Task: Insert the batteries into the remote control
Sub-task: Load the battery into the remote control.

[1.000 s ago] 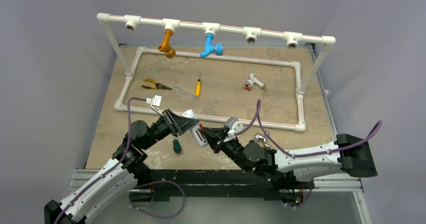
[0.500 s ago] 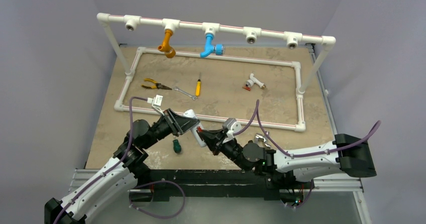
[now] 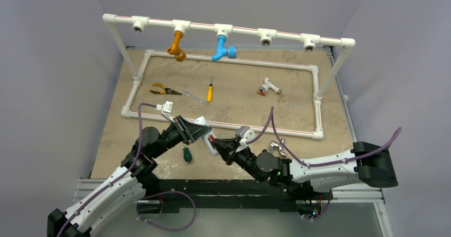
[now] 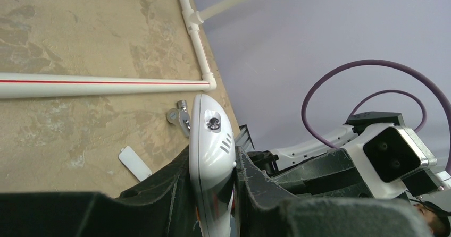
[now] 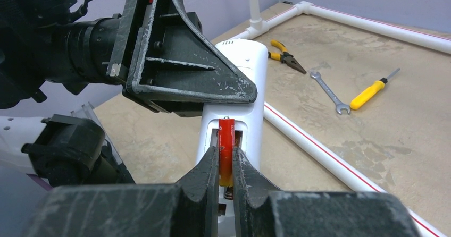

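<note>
Clamped in left tool: slim white plastic remote control, raised over worktop, just near-side of white pipe frame. Long axis slanting from frame toward arm bases, open battery bay facing right tool.

Right tool pinched together on small red-orange battery, lengthwise along remote, at bay mouth. Other bay contents unclear.

Versus a second ago: right tool lowered slightly.

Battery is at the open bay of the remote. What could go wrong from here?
The small red-orange cylindrical battery is pinched only by the right hand's narrow tips, so it may twist or slip when pressed home. The slim white plastic remote control hangs above the table, clamped only by the left hand; pushing could shift it in that grip.
</note>
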Robot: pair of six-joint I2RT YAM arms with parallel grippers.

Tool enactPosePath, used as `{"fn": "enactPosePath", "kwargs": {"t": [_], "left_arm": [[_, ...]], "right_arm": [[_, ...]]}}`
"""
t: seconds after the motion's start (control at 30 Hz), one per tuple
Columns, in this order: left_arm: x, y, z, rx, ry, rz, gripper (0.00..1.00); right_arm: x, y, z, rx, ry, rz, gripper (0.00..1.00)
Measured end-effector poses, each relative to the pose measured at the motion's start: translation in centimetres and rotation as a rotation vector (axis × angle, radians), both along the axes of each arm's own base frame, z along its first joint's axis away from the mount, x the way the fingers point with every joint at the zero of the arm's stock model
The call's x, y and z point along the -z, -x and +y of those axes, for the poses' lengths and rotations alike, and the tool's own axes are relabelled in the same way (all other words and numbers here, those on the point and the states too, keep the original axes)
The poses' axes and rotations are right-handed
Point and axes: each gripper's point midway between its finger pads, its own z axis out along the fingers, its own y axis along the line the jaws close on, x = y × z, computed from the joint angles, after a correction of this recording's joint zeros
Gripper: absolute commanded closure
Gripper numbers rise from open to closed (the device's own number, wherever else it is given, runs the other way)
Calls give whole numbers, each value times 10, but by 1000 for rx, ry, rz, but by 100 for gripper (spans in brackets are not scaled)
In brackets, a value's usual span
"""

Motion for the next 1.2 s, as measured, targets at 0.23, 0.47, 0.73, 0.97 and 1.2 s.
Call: {"fn": "enactPosePath", "kwargs": {"t": [0.23,0.47,0.73,0.97,1.2], "left_arm": [[1,0,0,0,-1,2,100],[1,-1,-1,-1,1,10,100],[2,-2,0,-6,0,12,100],[5,-1,0,-8,-1,14,100],[5,-1,1,-7,-2,15,100]], "right_arm": [[-1,-2,-2,13,9,-13,93],[0,-3,-3,17,17,-18,86],[1,-4,-4,27,20,-17,80],[5,-6,-5,42,32,-13,78],[7,-6,-5,43,42,-14,67]]}}
